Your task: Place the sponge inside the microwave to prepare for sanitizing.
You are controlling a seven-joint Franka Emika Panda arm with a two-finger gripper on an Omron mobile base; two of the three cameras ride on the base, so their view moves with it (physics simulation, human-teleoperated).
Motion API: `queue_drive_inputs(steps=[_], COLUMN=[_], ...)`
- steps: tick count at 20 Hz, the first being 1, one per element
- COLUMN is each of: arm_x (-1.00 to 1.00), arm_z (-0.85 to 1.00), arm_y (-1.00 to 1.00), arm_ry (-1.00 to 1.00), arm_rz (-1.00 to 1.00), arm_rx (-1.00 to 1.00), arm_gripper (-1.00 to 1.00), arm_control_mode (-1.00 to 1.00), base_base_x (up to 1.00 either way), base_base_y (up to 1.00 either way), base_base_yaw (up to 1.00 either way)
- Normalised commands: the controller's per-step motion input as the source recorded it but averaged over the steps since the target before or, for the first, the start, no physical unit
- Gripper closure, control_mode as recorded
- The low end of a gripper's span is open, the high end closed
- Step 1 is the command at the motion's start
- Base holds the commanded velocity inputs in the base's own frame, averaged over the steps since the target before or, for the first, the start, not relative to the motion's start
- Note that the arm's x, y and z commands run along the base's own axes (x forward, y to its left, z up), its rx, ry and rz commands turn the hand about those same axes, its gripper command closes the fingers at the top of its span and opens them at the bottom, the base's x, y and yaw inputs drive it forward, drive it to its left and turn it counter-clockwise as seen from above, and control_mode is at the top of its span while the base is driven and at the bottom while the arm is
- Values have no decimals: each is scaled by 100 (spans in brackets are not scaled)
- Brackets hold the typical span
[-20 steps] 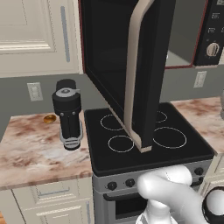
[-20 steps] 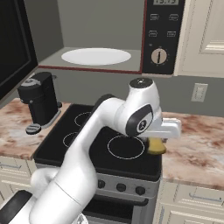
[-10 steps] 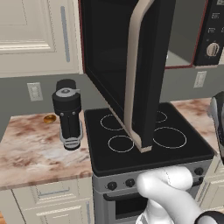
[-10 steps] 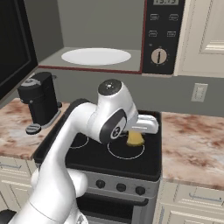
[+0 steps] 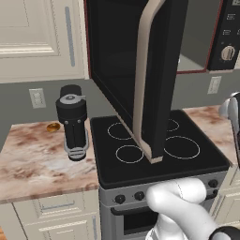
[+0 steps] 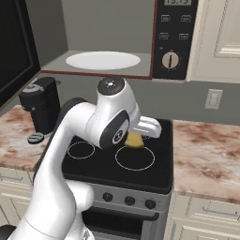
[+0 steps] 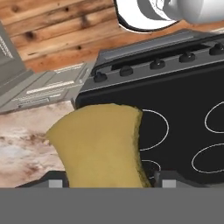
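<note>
We counted one sponge (image 7: 99, 146), one microwave (image 6: 112, 40) with its door (image 5: 140, 70) swung wide open, one stovetop (image 6: 117, 157) with four burner rings, one dark coffee maker (image 5: 72, 122) and one small amber disc (image 5: 53, 127) on the marble surface (image 5: 42, 161) left of the stovetop.

The sponge sat clamped between the two fingers (image 7: 54, 183); in the hand view its dull-yellow block rose from between them, long axis running away from the fingers, the far end rounded and one edge darker. In the right base view we saw the sponge (image 6: 134, 139) as a yellow sliver beside the wrist, above the back right burner of the stovetop and well below the microwave's open cavity, apart from both. We could not tell its heading relative to the stovetop from that view.

Inside the microwave lay one white turntable plate (image 6: 103, 60). One round knob (image 6: 169, 60) sat on its control panel.
</note>
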Motion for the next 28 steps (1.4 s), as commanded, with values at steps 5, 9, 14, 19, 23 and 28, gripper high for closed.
queue_drive_inputs(steps=[5,9,14,19,23,28], arm_x=[0,0,-1,-2,-7,0], arm_z=[32,15,46,51,43,60], arm_y=[30,67,66,37,38,46], arm_ry=[-15,-14,-17,-17,-19,-10], arm_rz=[-1,0,0,0,1,3], arm_rx=[4,-1,-1,-3,-4,-10], arm_gripper=[100,100,100,100,100,100], arm_control_mode=[-100,-100,-100,-100,-100,-100], base_base_x=[0,0,0,0,0,0], base_base_y=[0,0,0,0,0,0], base_base_yaw=[0,0,0,0,0,0])
